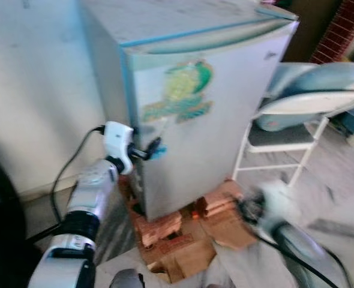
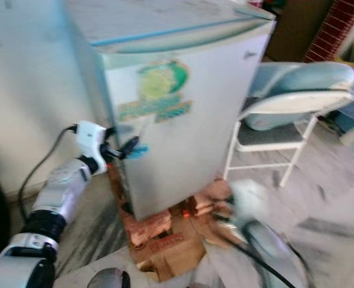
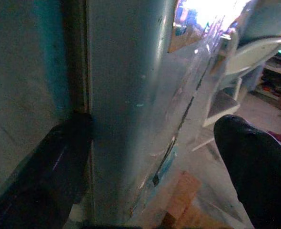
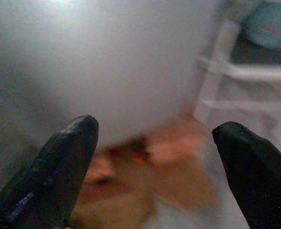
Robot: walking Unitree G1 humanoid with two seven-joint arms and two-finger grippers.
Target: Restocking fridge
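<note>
Fridge [image 1: 213,120]: small, pale grey, door shut, green cartoon sticker [image 1: 180,90] on the door; stands on stacked bricks [image 1: 183,225] at centre. Left arm stretched forward from 7 o'clock, left pincer [image 1: 148,150] at the door's free edge, fingers spread, one either side of that edge, nothing clamped. Right pincer [image 4: 152,143] low at 4 o'clock, motion-blurred, fingers apart, released. Folding chair [image 1: 297,114] at 3 o'clock, partly cut off.

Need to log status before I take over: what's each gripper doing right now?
Left gripper: open, fingers either side of the fridge door edge, not clamped.
Right gripper: open, holding nothing, pointed at the fridge front; blurred.
</note>
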